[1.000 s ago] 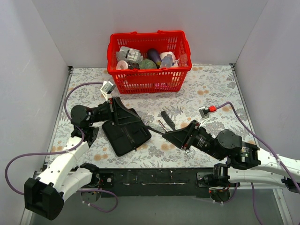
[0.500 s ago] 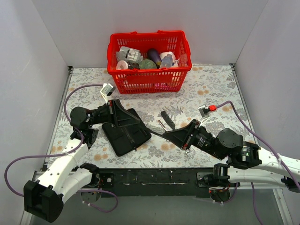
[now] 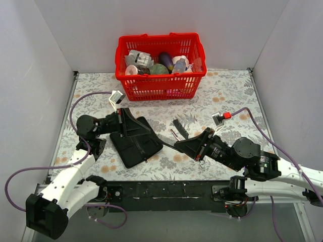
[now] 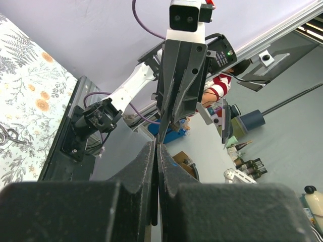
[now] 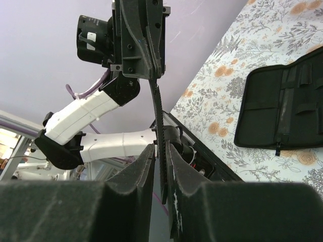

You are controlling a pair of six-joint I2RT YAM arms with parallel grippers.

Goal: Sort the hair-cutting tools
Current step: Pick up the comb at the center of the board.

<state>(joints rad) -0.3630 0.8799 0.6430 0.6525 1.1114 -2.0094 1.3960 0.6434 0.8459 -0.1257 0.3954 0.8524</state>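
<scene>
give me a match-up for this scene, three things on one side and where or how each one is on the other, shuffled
1 comb
2 black case
3 red basket

a at the back, holding bottles
b pinched between left gripper and right gripper
c lying open on the table

Pairs: 1-b, 2-c, 3-a

Floral-patterned flat tabletop (image 3: 232,91) in view: red plastic mesh basket (image 3: 160,86) on the far edge, flat black rectangular case (image 3: 136,143) lying open left of centre (slim silver scissors (image 3: 173,134) mid-table).
</scene>
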